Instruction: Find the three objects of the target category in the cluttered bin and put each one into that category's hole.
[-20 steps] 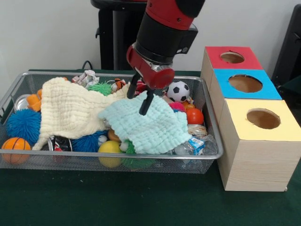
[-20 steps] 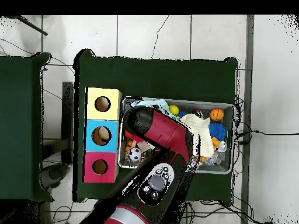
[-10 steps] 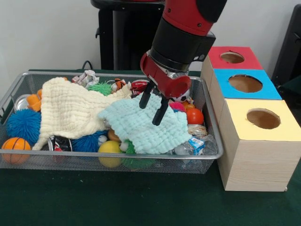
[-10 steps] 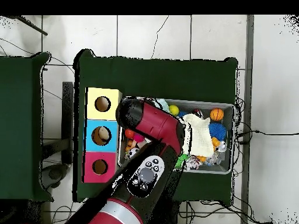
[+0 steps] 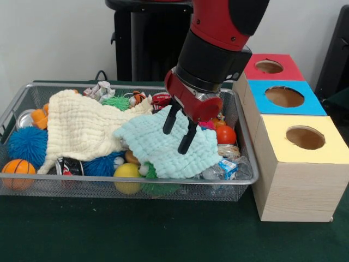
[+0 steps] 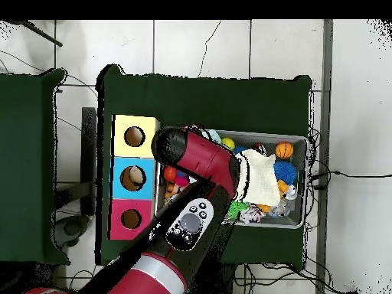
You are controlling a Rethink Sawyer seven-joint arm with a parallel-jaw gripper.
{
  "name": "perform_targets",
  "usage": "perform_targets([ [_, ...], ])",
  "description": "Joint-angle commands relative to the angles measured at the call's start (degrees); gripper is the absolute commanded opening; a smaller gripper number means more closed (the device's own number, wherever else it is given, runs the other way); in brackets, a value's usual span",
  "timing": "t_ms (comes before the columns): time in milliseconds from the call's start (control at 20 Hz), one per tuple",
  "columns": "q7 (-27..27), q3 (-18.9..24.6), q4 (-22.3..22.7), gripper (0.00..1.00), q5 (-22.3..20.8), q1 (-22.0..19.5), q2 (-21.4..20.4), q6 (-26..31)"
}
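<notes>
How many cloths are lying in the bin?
2: a cream cloth draped over the left half, and a mint cloth right of centre under the open gripper. Clutter may hide others.

A wire bin (image 5: 242,143) is sitting on the table (image 5: 163,234), with a row of three boxes (image 5: 294,158) standing just beside it on the right in the front view, each with a hole on top. Two cloths are lying over the clutter in the bin, one cloth (image 5: 82,128) at the left, the other cloth (image 5: 158,147) partly overlapping it at the middle. Balls are lying at the bin's front and ends. The gripper (image 5: 179,129) is hanging just above the middle cloth.
</notes>
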Motion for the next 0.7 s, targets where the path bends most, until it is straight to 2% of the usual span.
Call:
perform_targets([
  [50,17.62,3.83,-1.86,1.00,2.61,0.84,3.53,5.90],
  [700,20.20,2.95,-2.33,1.00,4.10,3.51,4.13,7.88],
])
